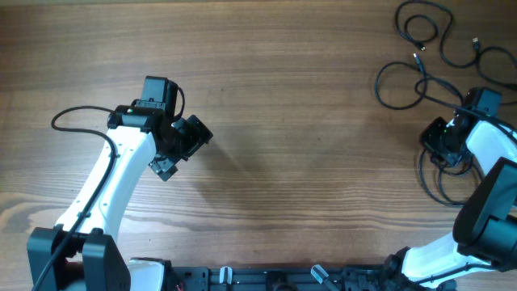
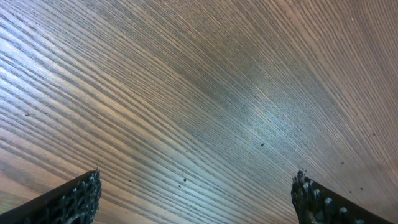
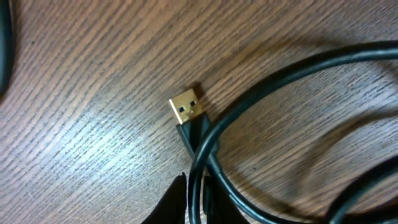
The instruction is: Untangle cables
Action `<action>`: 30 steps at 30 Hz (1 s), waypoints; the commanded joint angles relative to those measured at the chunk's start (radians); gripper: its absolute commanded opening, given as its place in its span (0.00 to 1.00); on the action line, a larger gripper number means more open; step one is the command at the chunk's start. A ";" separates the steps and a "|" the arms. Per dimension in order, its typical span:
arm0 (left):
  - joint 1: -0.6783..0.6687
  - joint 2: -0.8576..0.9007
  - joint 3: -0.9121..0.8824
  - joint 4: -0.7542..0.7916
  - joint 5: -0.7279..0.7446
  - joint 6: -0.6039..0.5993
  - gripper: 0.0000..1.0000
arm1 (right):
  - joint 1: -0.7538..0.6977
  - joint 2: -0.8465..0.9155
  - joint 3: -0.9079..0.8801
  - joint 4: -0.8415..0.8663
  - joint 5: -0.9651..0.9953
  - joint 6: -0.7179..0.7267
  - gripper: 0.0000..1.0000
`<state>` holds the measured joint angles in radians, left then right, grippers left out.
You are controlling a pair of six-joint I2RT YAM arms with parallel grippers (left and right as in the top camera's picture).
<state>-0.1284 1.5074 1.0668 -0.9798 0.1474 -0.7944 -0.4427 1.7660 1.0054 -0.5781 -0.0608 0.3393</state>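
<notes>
Here, found cables (image 1: 408,81) bunched at the table's (image 1: 307,121) right edge in crossing loops. Noted left gripper (image 2: 196,199) spread wide over wood, well apart from them. Found right gripper (image 1: 443,145) low over the loops, beside a gold plug (image 3: 186,107). Cannot tell whether parted or clamped.

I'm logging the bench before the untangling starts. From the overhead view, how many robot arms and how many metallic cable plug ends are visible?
Robot arms: 2, the left arm and the right arm.
Plug ends: 3 discernible; others may be hidden among the cords or under the right arm.
Total: 5.
</notes>
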 commanded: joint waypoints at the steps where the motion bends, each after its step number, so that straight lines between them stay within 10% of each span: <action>1: -0.002 0.000 -0.001 0.003 0.005 0.005 1.00 | 0.005 -0.006 0.121 -0.049 0.017 0.000 0.15; 10: -0.002 0.000 -0.001 0.003 0.005 0.005 1.00 | 0.005 -0.027 0.285 -0.204 -0.081 -0.021 0.85; 15: -0.002 0.000 -0.001 0.003 0.005 0.005 1.00 | 0.023 -0.238 0.285 -0.304 -0.365 0.002 0.84; 30: -0.002 0.000 -0.001 0.002 0.005 0.005 1.00 | 0.523 -0.581 0.282 -0.623 -0.355 -0.020 0.93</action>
<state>-0.1284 1.5074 1.0668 -0.9794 0.1474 -0.7944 0.0547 1.1965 1.2800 -1.1610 -0.4221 0.3359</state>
